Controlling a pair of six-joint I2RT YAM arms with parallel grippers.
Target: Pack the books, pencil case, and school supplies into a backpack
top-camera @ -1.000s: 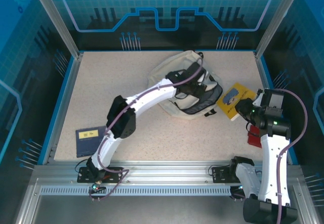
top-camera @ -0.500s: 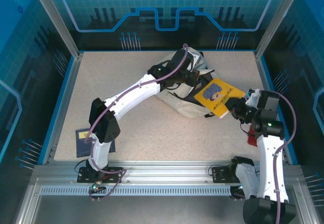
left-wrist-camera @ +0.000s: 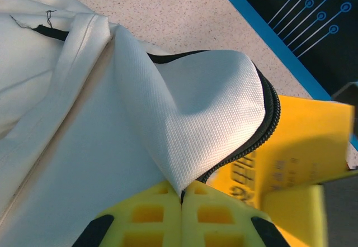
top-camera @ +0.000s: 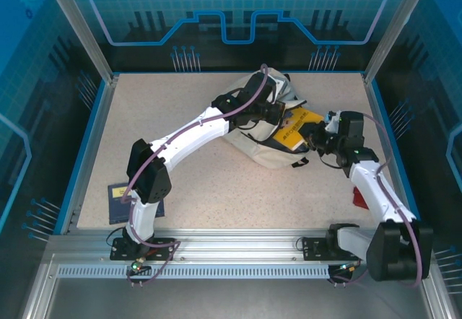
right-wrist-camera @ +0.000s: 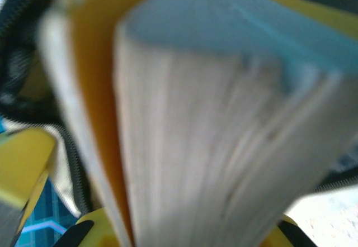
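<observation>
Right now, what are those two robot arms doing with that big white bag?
They are packing it. The left fingers pinch the flap of the backpack, lifting it open. The right fingers grip a yellow book, whose end pokes in under that flap. A dark book lies near the front left corner of the table, not yet packed.

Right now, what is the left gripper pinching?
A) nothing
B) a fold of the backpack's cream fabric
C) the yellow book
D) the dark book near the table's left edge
B: in the left wrist view the left gripper is shut on a fold of the backpack beside its zipper, while the right gripper holds the yellow book.
</observation>
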